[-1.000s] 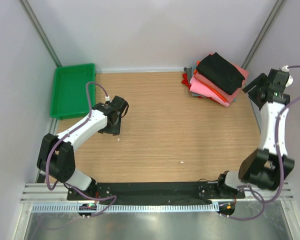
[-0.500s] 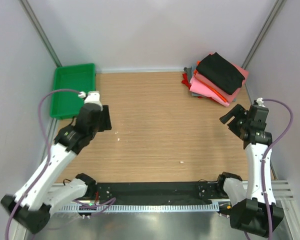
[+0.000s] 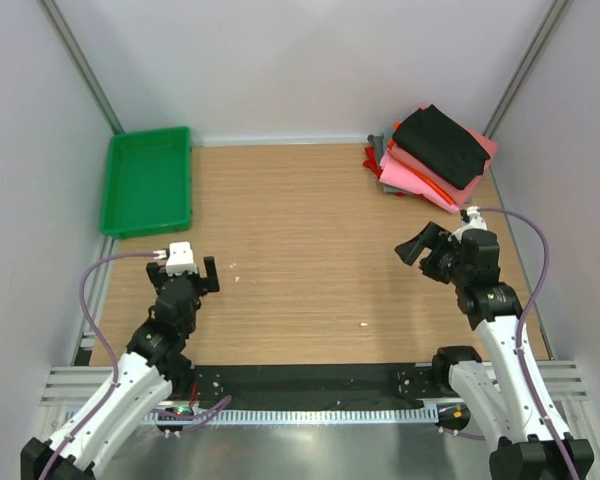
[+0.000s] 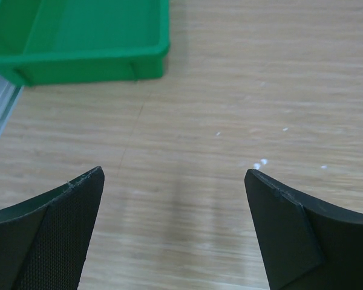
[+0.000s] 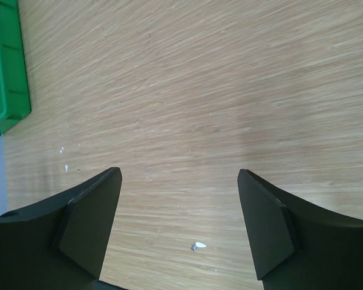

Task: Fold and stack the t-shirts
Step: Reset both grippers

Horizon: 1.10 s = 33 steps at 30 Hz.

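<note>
Both grippers empty; shirt pile at the far right corner.

The t-shirts (image 3: 432, 160) lie piled at the far right corner of the table (image 3: 310, 230), a black shirt (image 3: 442, 145) on top and the edges uneven. The cloth looks soft and light, so it is likely to sag and slide off the layers beneath; a pinch at an edge or corner seems advisable. The left gripper (image 4: 172, 181) and right gripper (image 5: 178, 178) are both spread, with nothing between the jaws. Only the overhead view shows the pile. The wrist views show bare wood, the green tray (image 4: 78, 60) and white specks (image 4: 258, 163).
</note>
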Each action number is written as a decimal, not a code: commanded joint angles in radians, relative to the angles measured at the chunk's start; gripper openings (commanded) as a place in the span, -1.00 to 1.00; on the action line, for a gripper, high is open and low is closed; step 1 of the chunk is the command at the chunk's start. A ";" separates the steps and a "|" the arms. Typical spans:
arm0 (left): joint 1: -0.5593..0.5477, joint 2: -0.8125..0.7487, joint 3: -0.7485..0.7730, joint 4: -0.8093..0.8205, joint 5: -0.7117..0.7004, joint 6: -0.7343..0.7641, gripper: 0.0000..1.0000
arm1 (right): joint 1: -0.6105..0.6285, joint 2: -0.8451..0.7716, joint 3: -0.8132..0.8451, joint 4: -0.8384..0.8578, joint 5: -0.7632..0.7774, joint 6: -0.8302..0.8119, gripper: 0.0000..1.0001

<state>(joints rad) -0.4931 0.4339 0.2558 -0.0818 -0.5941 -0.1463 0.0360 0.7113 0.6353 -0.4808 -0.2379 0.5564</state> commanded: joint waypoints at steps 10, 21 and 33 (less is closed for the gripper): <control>0.289 0.355 -0.168 0.734 -0.006 -0.139 0.99 | 0.004 -0.076 -0.056 0.117 -0.012 0.031 0.71; 0.477 0.853 0.025 0.942 0.439 0.030 0.96 | 0.005 -0.154 -0.028 0.024 0.006 0.008 0.73; 0.531 1.060 0.043 1.120 0.579 0.011 0.90 | 0.004 -0.148 -0.075 0.070 0.057 0.017 0.73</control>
<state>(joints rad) 0.0372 1.5009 0.2623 0.9565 -0.0349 -0.1493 0.0372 0.5503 0.5770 -0.4675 -0.2111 0.5739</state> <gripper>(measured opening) 0.947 0.867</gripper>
